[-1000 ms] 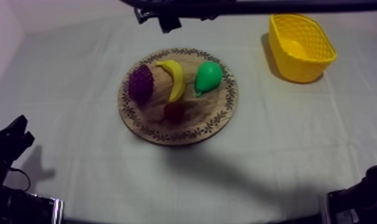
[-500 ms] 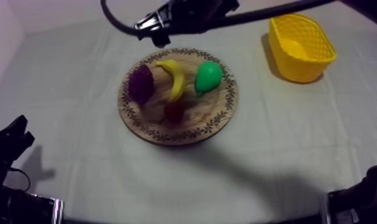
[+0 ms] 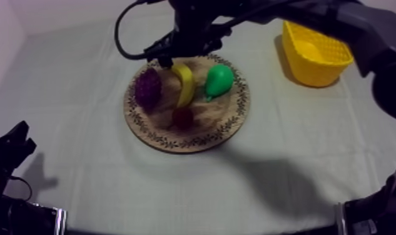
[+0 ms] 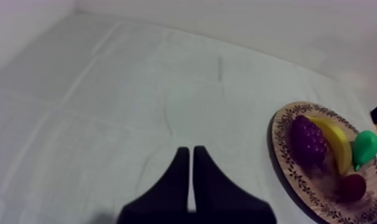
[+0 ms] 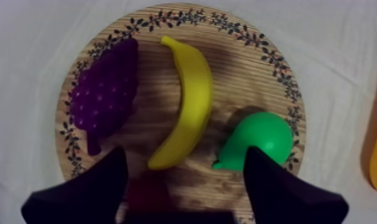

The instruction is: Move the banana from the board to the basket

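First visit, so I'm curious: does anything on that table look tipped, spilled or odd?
Nothing stands out. The banana, grapes, pear and small red fruit lie on the wooden board, the yellow basket stands upright, and the right tool hangs open over the banana.

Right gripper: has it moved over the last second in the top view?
Yes. The right gripper has advanced from beyond the wooden board to over its far rim, by the banana.
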You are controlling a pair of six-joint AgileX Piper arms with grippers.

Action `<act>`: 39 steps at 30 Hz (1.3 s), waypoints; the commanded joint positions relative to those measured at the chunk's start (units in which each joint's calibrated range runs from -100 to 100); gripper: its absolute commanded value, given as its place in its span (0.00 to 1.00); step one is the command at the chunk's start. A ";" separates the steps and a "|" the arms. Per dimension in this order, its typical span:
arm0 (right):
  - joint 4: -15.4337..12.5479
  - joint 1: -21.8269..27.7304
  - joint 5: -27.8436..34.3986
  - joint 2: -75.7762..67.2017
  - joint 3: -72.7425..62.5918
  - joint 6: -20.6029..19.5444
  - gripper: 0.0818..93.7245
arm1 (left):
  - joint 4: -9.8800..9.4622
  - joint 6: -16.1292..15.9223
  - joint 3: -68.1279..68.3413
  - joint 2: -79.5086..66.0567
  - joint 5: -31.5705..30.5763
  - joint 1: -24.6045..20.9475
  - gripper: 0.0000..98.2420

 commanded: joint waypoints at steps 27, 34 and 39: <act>-0.68 2.81 -2.60 22.58 -15.62 0.58 0.55 | 0.00 0.01 -0.04 0.00 -0.01 -0.01 0.00; -0.79 3.12 -3.49 24.27 -16.61 0.40 0.17 | 0.00 0.01 -0.04 0.00 -0.01 -0.01 0.00; -0.81 3.04 -3.90 24.01 -15.92 0.30 0.09 | 0.00 -0.01 -0.04 0.00 -0.01 -0.01 0.00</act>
